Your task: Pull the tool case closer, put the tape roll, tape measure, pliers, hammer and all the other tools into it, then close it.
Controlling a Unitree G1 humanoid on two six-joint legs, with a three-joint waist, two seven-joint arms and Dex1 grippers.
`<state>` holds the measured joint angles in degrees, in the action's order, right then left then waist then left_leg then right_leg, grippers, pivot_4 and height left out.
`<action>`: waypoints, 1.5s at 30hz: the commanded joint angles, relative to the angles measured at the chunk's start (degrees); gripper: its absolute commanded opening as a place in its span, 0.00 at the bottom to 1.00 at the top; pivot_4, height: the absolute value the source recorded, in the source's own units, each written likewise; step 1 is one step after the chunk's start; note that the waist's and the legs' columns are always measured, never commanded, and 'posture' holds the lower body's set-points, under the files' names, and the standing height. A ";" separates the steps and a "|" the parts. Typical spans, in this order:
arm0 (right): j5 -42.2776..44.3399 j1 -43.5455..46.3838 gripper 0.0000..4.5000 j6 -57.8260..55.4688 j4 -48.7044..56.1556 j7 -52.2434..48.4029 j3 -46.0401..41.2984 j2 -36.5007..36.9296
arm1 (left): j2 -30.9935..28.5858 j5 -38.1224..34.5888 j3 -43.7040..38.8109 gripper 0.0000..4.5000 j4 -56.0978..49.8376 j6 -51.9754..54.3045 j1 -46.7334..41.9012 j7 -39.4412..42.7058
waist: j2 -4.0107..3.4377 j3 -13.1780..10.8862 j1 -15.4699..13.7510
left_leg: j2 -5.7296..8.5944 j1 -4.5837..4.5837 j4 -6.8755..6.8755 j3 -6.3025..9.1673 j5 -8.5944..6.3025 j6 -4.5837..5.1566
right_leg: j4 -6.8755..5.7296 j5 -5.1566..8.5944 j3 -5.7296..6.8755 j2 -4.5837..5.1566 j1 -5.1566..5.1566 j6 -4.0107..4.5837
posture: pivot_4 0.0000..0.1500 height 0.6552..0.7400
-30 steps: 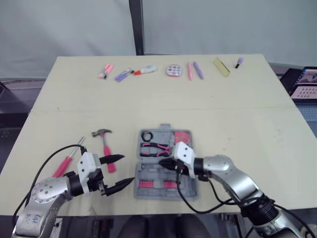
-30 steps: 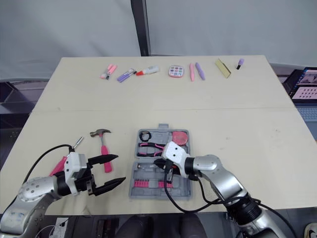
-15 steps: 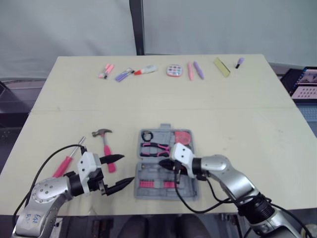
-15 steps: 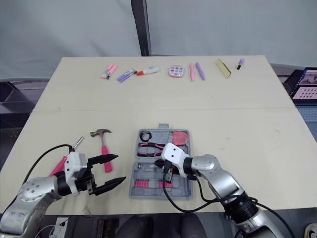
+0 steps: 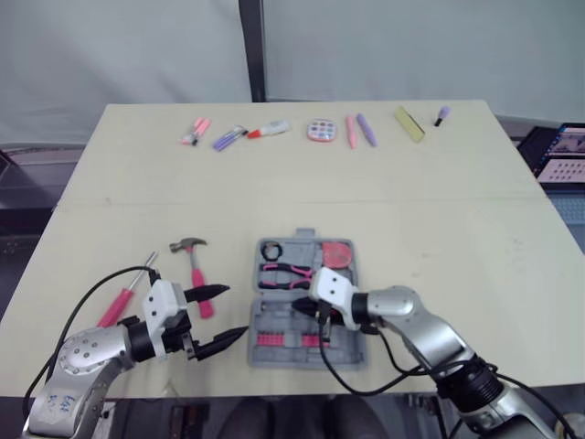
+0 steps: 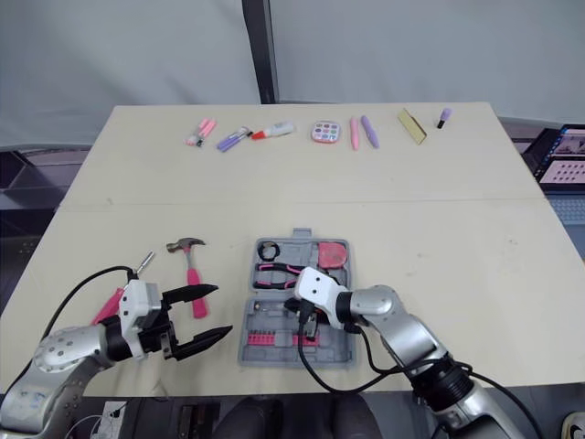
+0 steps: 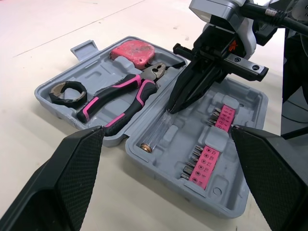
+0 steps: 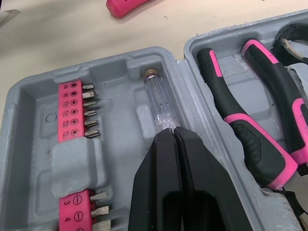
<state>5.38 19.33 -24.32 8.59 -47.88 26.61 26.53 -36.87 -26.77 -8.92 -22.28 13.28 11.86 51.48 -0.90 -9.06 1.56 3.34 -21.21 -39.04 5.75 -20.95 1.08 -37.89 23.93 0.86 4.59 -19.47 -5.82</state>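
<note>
Right hand (image 8: 173, 134), fingers pressed together and empty, angles down, tips touching the clear screwdriver (image 8: 158, 101) in the case (image 8: 24, 144); left hand (image 5: 233, 312) hovers level, spread wide.

Along the far edge of the pale table (image 5: 439, 210) we've got a row of small bits. From the robot's left there's a small pink item (image 5: 194, 133), a purple one (image 5: 228, 138) and a white marker with a red tip (image 5: 268, 130). Next come a round pink case with coloured dots (image 5: 320, 130) and a pink pen (image 5: 350, 131) right beside a purple pen (image 5: 366, 129). After those are an olive-yellow block (image 5: 409, 123) and a tiny purple thing (image 5: 441, 115). Behind we see a grey backdrop (image 5: 411, 46) with a dark pole (image 5: 252, 50), and a screen (image 5: 559, 151) off the table's right side.
</note>
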 commanded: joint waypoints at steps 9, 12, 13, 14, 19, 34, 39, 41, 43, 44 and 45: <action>0.50 0.17 0.02 -6.97 1.29 -1.47 0.93 -0.09 | 0.04 -0.21 0.33 1.00 -1.76 -0.31 -0.10 -0.14 | 0.01 0.01 0.00 | 0.00 0.04 0.00 0.00 0.00 0.00 | -0.03 0.00 0.00 0.00 0.01 0.00 | 1.00 0.69; 1.10 0.28 0.02 -9.58 1.65 -1.64 0.97 -0.05 | 0.03 -0.19 0.39 1.00 -1.68 -0.35 -0.20 -0.25 | 0.01 0.01 0.00 | 0.00 0.04 0.00 0.00 0.00 0.00 | -0.04 0.00 0.00 0.00 0.01 0.00 | 1.00 0.69; 1.28 0.32 0.02 -10.10 1.71 -1.68 0.96 -0.06 | 0.03 -0.18 0.43 1.00 -1.64 -0.37 -0.23 -0.28 | 0.01 0.02 0.00 | 0.00 0.04 0.00 0.01 0.00 0.00 | -0.04 0.00 0.00 0.00 0.01 0.00 | 1.00 0.69; 1.49 0.43 0.02 -11.40 1.85 -1.75 1.09 0.04 | 0.03 -0.17 0.43 1.00 -1.63 -0.39 -0.25 -0.31 | 0.01 0.02 0.00 | 0.00 0.04 0.00 0.00 0.00 0.00 | -0.04 0.00 -0.01 0.01 0.01 0.00 | 1.00 0.69; 2.34 0.86 0.02 -14.60 2.14 -1.87 1.62 0.31 | 0.14 -0.16 0.55 1.00 -1.60 -0.40 -0.46 -0.55 | 0.02 0.03 -0.02 | 0.01 0.05 -0.01 0.01 0.00 0.00 | -0.04 0.00 -0.02 0.01 0.02 0.00 | 1.00 0.69; 7.33 -0.51 0.02 -11.92 6.61 -3.70 -2.29 0.14 | 0.20 -0.24 0.84 1.00 -1.91 -0.58 -0.21 -1.01 | 0.02 0.02 -0.01 | 0.02 0.04 -0.01 0.02 0.00 0.00 | -0.05 0.00 -0.02 0.01 0.01 0.00 | 1.00 0.69; 8.30 -0.19 0.02 -11.57 8.09 -3.54 -3.89 0.71 | 0.34 -0.19 1.08 1.00 -1.69 -0.84 -0.36 -0.88 | 0.01 0.02 0.03 | 0.00 0.02 0.00 0.01 0.00 0.00 | -0.03 0.00 -0.01 0.00 0.00 0.00 | 1.00 0.69; 7.83 0.16 0.02 -11.43 7.56 -2.84 -4.06 0.66 | 0.42 -0.15 1.22 1.00 -1.61 -0.97 -0.38 -0.83 | 0.01 0.02 0.00 | 0.00 0.03 0.01 0.01 0.00 0.00 | -0.04 0.00 0.00 0.00 0.00 0.00 | 1.00 0.69; 7.06 0.48 0.02 -11.08 6.75 -2.26 -3.88 0.65 | 0.51 -0.09 1.38 1.00 -1.58 -1.01 -0.44 -0.86 | 0.01 0.02 0.00 | 0.00 0.03 0.00 0.02 0.00 0.00 | -0.04 0.00 0.00 0.00 0.00 0.00 | 1.00 0.69; 6.52 0.64 0.02 -10.82 6.24 -2.05 -3.61 0.71 | 0.54 -0.07 1.44 1.00 -1.57 -1.01 -0.47 -0.88 | 0.01 0.02 0.00 | 0.01 0.03 0.00 0.02 0.00 0.00 | -0.04 0.00 -0.01 0.00 0.00 0.00 | 1.00 0.69; 6.06 0.72 0.02 -10.48 5.83 -2.01 -3.37 0.77 | 0.58 -0.05 1.49 1.00 -1.59 -1.00 -0.50 -0.92 | 0.02 0.02 0.00 | 0.01 0.03 0.00 0.01 0.00 0.00 | -0.04 0.00 -0.01 0.00 0.00 0.00 | 1.00 0.69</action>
<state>11.73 19.61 -36.02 13.83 -50.37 23.46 27.37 -36.63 -26.73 -7.66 -22.30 13.10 11.46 50.54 -0.89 -9.04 1.55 3.35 -21.19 -39.04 5.76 -20.95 1.08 -37.92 23.93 0.85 4.59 -19.47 -5.82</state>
